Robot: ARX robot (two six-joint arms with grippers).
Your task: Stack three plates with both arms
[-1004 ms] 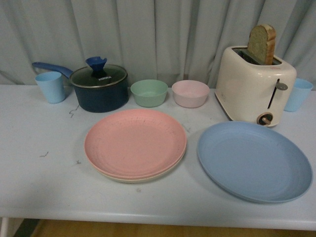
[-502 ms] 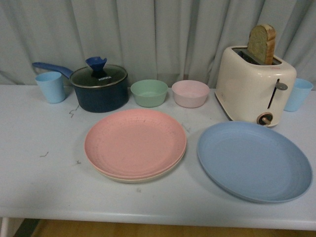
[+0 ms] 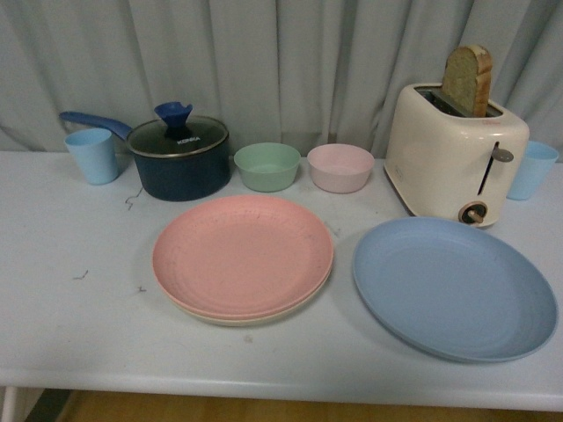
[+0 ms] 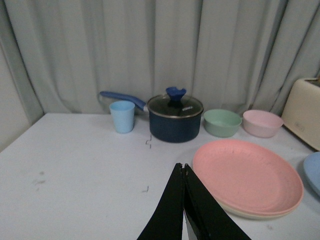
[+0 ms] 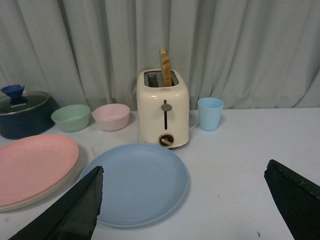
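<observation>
Left gripper (image 4: pixel 182 171) has its two black fingers pressed flat together, holding nothing, and hovers above the bare table (image 3: pixel 70 334) on the left, short of the plates. It points towards the pink plate (image 3: pixel 243 253), which sits squarely on the cream plate (image 3: pixel 239 319). Only a thin pale rim shows beneath the pink one, so the two probably nest closely, though how flush they lie is hard to tell from here.

That pair is the base of the stack, and two of the three plates are already together.

Behind them, along the curtain, stand a light blue cup (image 3: pixel 91 155), a dark lidded pot (image 3: pixel 180 163), a green bowl (image 3: pixel 266 165) and a pink bowl (image 3: pixel 339 167), all clear of the working area.

Further right the blue plate (image 3: pixel 453 286) lies alone and flat on the table, just beside the pink one but not touching it; it is the piece left to move. A cream toaster (image 3: pixel 453 158) stands close behind it, which leaves the near edge as the easier approach.

Right gripper (image 5: pixel 183 172) is spread wide and empty, its fingers framing the blue plate, apparently readied to take the rim.
</observation>
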